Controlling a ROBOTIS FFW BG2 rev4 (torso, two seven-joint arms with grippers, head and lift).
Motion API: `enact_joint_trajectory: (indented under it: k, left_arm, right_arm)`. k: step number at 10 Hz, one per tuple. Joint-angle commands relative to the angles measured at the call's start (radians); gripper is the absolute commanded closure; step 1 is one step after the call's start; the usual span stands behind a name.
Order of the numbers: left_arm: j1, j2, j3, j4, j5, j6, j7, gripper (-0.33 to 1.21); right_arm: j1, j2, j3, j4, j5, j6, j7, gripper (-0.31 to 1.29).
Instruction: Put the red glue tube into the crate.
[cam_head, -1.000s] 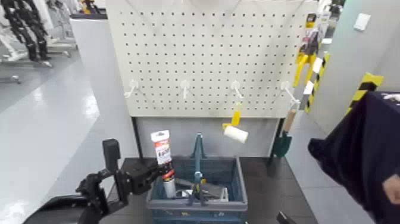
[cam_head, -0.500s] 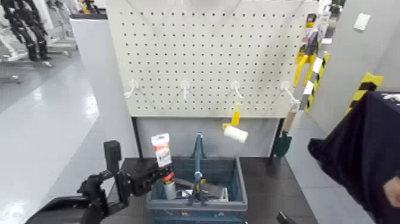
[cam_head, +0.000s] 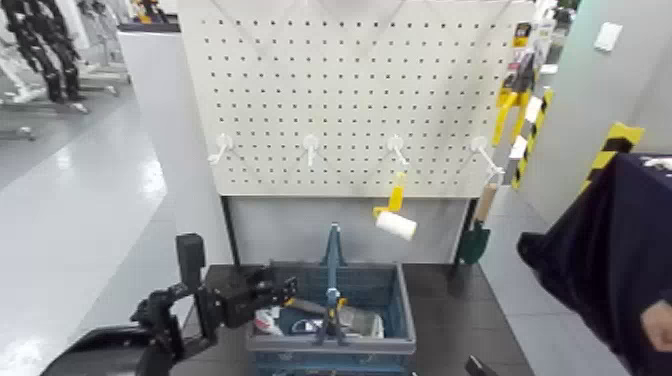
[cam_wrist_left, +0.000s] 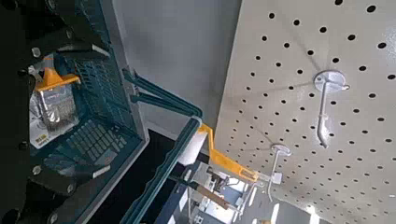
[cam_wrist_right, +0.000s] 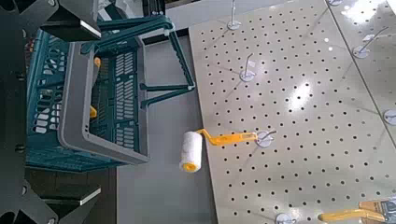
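Observation:
The red glue tube (cam_head: 266, 320) lies low in the left half of the teal crate (cam_head: 330, 346), showing as a white and red patch beside other items. My left gripper (cam_head: 280, 291) hovers just over that left compartment, with its fingers apart and nothing between them. The left wrist view looks down into the crate (cam_wrist_left: 103, 140); the tube cannot be made out there. My right gripper (cam_head: 476, 366) stays low at the front right, open and empty. The right wrist view shows the crate (cam_wrist_right: 103, 103) from the side.
The pegboard (cam_head: 350, 90) stands behind the crate, with a yellow-handled white paint roller (cam_head: 395, 222) and a green trowel (cam_head: 477, 236) hanging on hooks. A person in dark clothing (cam_head: 610, 260) stands at the right. The crate's upright handle (cam_head: 332, 258) rises in the middle.
The tube was held upright in my left gripper above the crate's left side. Now it lies down inside the crate and the gripper is empty.

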Motion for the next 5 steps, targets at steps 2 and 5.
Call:
enact_joint_trajectory:
  k: [2,5]
  left_arm:
    - [0.004,0.002,0.000,-0.014,-0.002,-0.005,0.000,-0.06]
    - [0.159,0.008,0.037,-0.286,-0.028,-0.008,0.118,-0.01]
  right_arm:
    - [0.002,0.002,-0.003,-0.002,0.000,0.000,0.000,0.15]
    - [0.009,0.008,-0.007,-0.002,0.005,-0.015,0.000,0.15]
